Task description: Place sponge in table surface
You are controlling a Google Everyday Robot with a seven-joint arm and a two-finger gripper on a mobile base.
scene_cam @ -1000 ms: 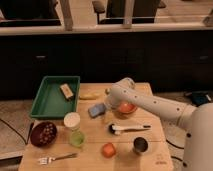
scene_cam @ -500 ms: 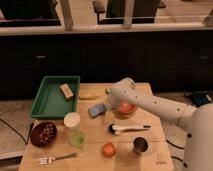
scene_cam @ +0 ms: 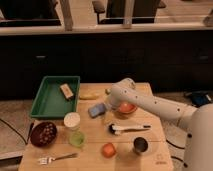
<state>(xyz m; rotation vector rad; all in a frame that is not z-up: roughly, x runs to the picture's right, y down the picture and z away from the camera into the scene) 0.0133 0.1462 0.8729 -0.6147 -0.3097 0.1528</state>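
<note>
Sponge lies flat on the table, about mid-top and turned a bit off square to the planks. Gripper is right at its right edge, low over the wood. From this view you can't tell whether it touches the sponge, and its grip state can't be told either.

Arm comes in from your right, bends at a white elbow above the sponge and drops down to the gripper. Orange bowl sits just right of the gripper, partly hidden by the arm.

Banana lies behind the sponge, near the far edge. Left of that you have the green tray, with a tan block in its far right corner.

In front of the sponge:
- White cup stands upright to the front-left.
- Green cup is just in front of the white one.
- Brush lies on its side to the front-right, handle pointing right.

Along the front edge, left to right:
- Dark bowl sits at the left side, with brownish contents you can't make out.
- Fork lies flat.
- Small orange item is too blurred to identify.
- Metal cup stands upright.
- Logo marks the front right corner.
</note>
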